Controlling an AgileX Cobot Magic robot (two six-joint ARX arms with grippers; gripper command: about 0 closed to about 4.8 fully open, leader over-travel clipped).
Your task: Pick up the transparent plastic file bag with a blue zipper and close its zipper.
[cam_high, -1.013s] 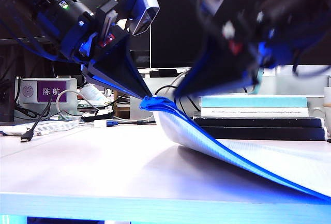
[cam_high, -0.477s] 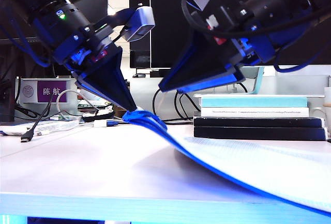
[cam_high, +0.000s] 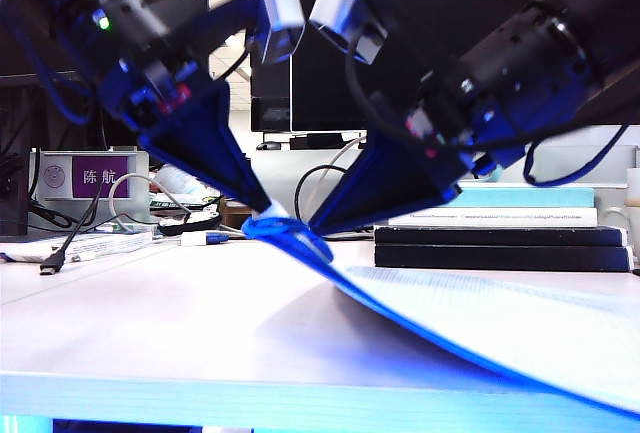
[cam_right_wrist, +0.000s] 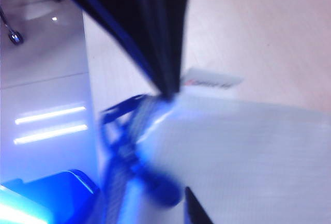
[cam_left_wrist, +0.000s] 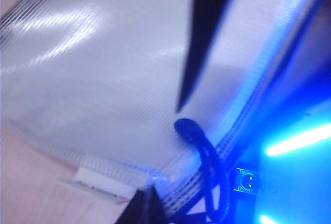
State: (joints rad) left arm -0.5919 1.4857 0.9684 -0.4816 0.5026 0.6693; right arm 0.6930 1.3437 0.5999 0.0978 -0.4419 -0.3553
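While the left gripper (cam_high: 262,203) stays pinched shut on the raised corner of the file bag (cam_high: 480,328), holding it just above the bench (cam_high: 200,323) toward the back edge near the middle, the right gripper (cam_high: 318,223) has swung down from well above the stacked books (cam_high: 500,228) and now points its tips at that same corner from the other side. Its jaws have been narrowing on the way in and stand part open, empty as far as I can tell. The corner itself has dropped lower than it was 1 second ago, so the bag lies flatter, sloping off to the front right edge. In the left wrist view the blue pull tab (cam_left_wrist: 187,128) and its cord (cam_left_wrist: 214,182) hang at the zipper (cam_left_wrist: 269,79) end, with a dark finger (cam_left_wrist: 199,53) just short of the tab. That suggests the pull is about to be taken. Both arms lean steeply inward, tips almost meeting.
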